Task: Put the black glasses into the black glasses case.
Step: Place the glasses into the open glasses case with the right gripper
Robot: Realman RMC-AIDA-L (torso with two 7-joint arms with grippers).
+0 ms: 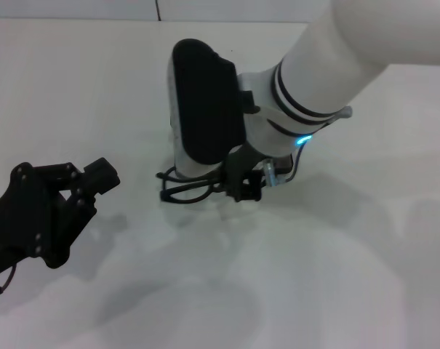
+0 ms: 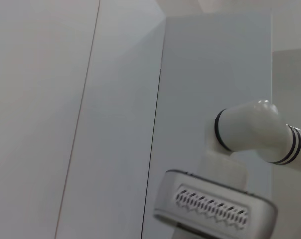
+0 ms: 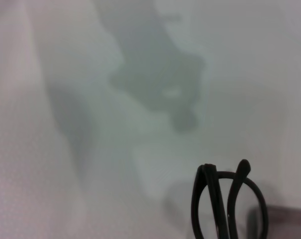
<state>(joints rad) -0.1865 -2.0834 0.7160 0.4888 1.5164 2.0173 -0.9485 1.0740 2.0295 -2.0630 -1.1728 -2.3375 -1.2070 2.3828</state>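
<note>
A white counter (image 1: 365, 276) fills the head view. Near its middle is the right arm's white wrist, its black face toward the camera. Just below it, the black glasses (image 1: 187, 187) are held above the counter. The right arm reaches in from the upper right, and its right end effector (image 1: 241, 182) sits at the right end of the glasses, its fingers closed on the frame. In the right wrist view the glasses (image 3: 229, 204) appear folded, temple arms crossed over the round lenses. The left end effector (image 1: 96, 178) hovers at the left, well apart from the glasses, its fingers close together and holding nothing.
</note>
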